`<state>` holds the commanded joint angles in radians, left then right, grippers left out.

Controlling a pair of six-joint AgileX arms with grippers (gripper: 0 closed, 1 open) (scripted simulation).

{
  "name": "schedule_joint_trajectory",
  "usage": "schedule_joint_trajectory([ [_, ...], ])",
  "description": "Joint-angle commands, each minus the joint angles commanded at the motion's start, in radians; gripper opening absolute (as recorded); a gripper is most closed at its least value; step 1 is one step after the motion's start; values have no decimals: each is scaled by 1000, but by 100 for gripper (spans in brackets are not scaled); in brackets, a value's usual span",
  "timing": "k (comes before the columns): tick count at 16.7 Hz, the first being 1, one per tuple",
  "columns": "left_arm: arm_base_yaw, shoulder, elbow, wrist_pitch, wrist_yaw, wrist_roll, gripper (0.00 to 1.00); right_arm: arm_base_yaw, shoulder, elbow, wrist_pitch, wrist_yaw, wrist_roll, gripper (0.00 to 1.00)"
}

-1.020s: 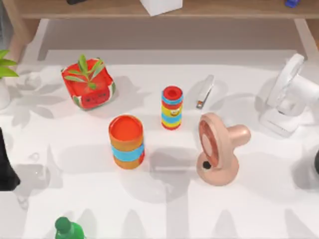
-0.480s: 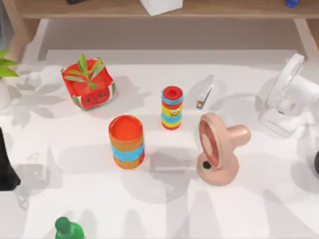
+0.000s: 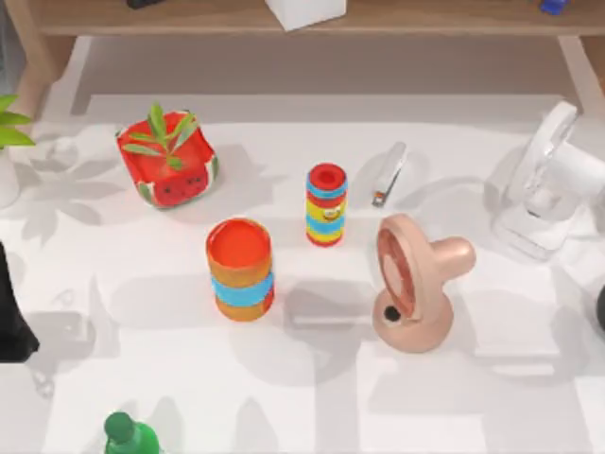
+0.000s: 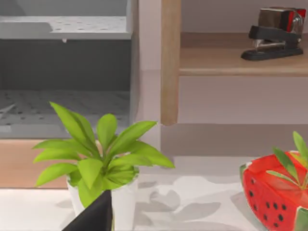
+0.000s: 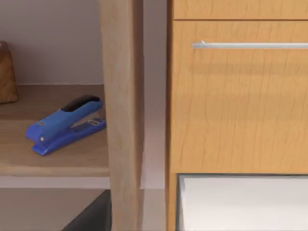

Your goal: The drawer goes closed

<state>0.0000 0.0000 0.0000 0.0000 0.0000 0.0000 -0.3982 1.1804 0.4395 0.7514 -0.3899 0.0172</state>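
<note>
At near right, right gripper [image 5: 91, 214] shows as a dark tip low in the right wrist view; open or closed: cannot tell. Same for left gripper [image 4: 94, 216], parked near left in front of potted plant [image 4: 98, 159].

Drawer [image 5: 240, 106] sits far right: wood front w/ rail handle [image 5: 250, 45], just beside upright post [image 5: 120, 115]. White panel [image 5: 240, 202] below may be its open tray; unclear.

Hazards, est.:
- Off-centre push may skew or jam the drawer.
- Drift left may strike the post or blue stapler [image 5: 65, 126].
- Arm sweep may clip white appliance [image 3: 548, 184].
</note>
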Motion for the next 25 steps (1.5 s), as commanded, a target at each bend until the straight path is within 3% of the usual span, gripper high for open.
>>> schedule_joint_trajectory([
  [4,0,0,0,0,0,0,100,-53,157,57,97,-49,0,100],
  [13,0,0,0,0,0,0,100,-77,187,51,141,-55,-61,100],
  [18,0,0,0,0,0,0,100,-163,281,15,287,-84,-321,100],
  [25,0,0,0,0,0,0,100,-295,509,-38,563,-178,-867,100],
])
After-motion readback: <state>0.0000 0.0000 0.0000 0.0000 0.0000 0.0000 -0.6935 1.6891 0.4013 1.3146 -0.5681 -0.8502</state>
